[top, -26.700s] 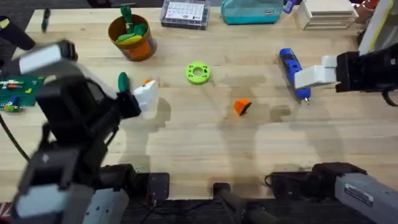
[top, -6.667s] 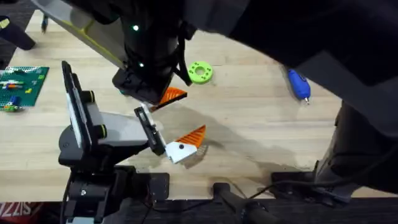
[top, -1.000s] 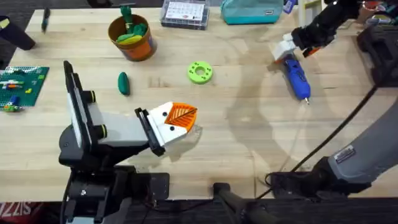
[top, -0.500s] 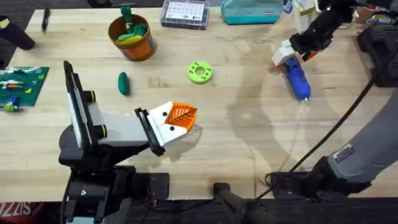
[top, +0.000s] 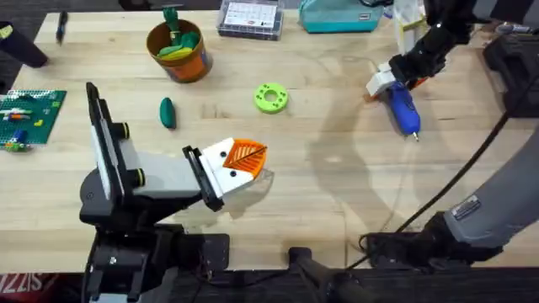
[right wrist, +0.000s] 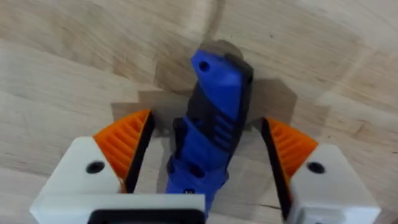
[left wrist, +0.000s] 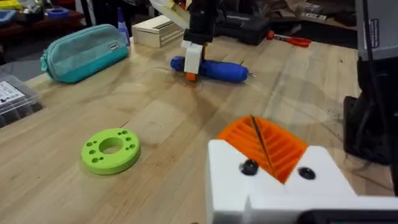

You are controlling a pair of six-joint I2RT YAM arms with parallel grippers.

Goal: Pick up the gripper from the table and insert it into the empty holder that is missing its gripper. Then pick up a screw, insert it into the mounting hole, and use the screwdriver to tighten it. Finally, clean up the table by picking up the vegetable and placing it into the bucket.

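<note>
The blue screwdriver (top: 403, 109) lies on the table at the far right, its bit toward the near edge. My right gripper (top: 386, 82) is lowered over its rear end. In the right wrist view the orange pads (right wrist: 127, 146) stand open on either side of the screwdriver (right wrist: 211, 118), not touching it. My left gripper (top: 242, 160) rests shut near the front. Its two orange tips (left wrist: 264, 144) are pressed together on white blocks, each with a dark screw head (left wrist: 249, 167). The dark green vegetable (top: 168, 112) lies left of centre. The orange bucket (top: 178, 52) stands behind it. A loose gripper and an empty holder are out of view.
A bright green ring disc (top: 269, 98) lies mid-table. A teal pouch (top: 339, 15) and a clear parts box (top: 249, 17) sit along the far edge. A green brick plate (top: 25, 118) is at the left edge. Yellow-and-green pieces fill the bucket.
My right gripper has dropped and shifted slightly left onto the screwdriver's rear end. The left arm and the other things have stayed where they were.
</note>
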